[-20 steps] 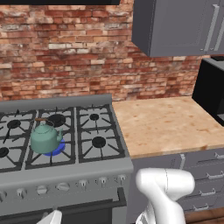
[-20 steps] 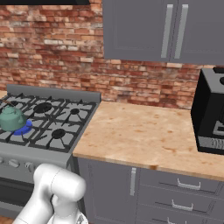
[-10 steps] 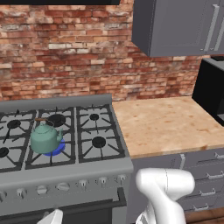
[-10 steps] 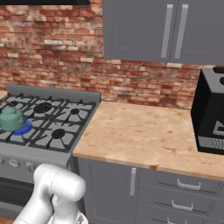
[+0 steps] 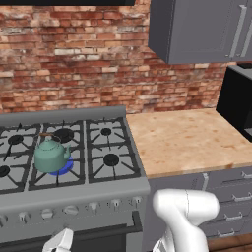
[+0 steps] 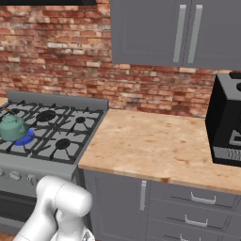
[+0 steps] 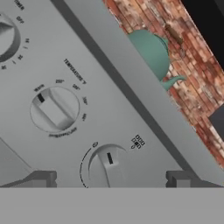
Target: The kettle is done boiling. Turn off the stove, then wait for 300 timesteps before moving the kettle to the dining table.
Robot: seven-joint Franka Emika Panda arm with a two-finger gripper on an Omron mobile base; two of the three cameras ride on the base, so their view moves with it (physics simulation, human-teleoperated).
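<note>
The teal kettle (image 5: 50, 155) (image 6: 13, 128) stands on the front middle burner of the grey stove (image 5: 74, 189) (image 6: 28, 162), with a blue flame under it. In the hand view my gripper (image 7: 109, 179) is open and close to the stove's front panel. Its two dark fingertips (image 7: 41, 178) stand wide apart on either side of a round knob (image 7: 109, 166), not touching it. The kettle (image 7: 151, 52) shows above the panel's edge. The dining table is out of view.
A larger temperature knob (image 7: 54, 109) and another knob (image 7: 6, 37) sit further along the panel. A wood-topped counter (image 5: 182, 138) over grey drawers lies right of the stove. A black coffee machine stands at its far end, with grey wall cabinets (image 6: 155, 30) overhead.
</note>
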